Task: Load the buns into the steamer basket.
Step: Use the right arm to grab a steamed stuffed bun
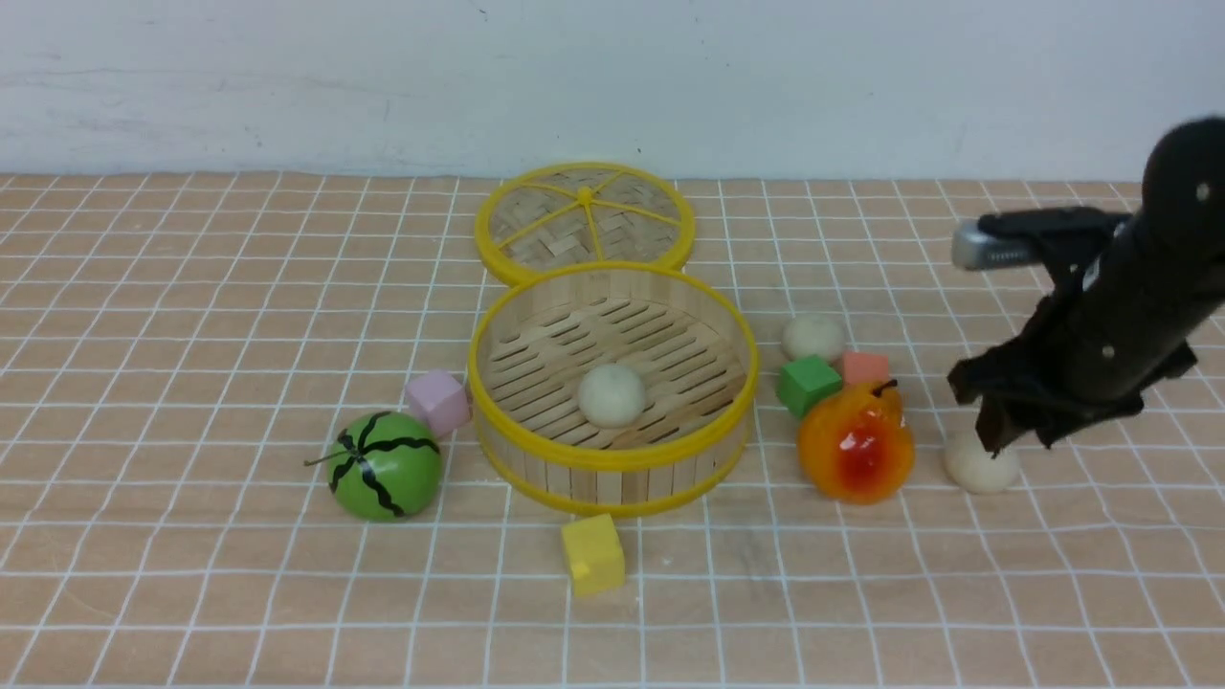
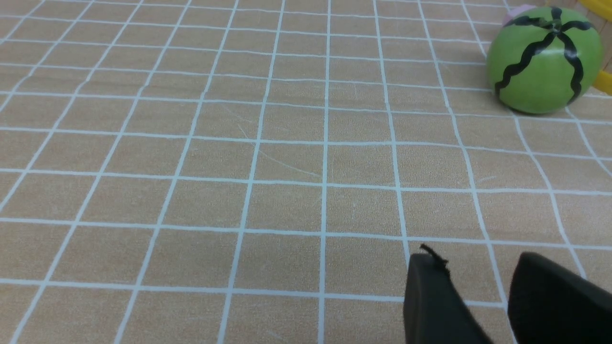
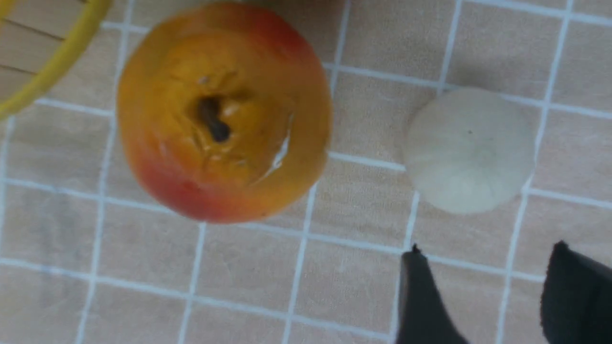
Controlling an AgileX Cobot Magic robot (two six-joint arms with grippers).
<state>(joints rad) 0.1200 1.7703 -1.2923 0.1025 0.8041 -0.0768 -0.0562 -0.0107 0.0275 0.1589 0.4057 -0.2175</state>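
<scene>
Front view. Steamer basket: round, shallow, bamboo slats, yellow rims, mid-bench. Three smooth, matt, off-white balls:
- first bun, on the basket's slatted floor
- second bun, right of the basket, on the far side of a green cube
- third bun, right of a glossy orange-red pear

Right pincer: black, angled down just beside the third bun, fingers parted, empty. Left pincer: low over the bench, released.

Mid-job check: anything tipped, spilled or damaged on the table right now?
Nothing stands out. The steamer basket sits level with one bun inside; the far bun and near bun lie intact beside the upright pear.
</scene>
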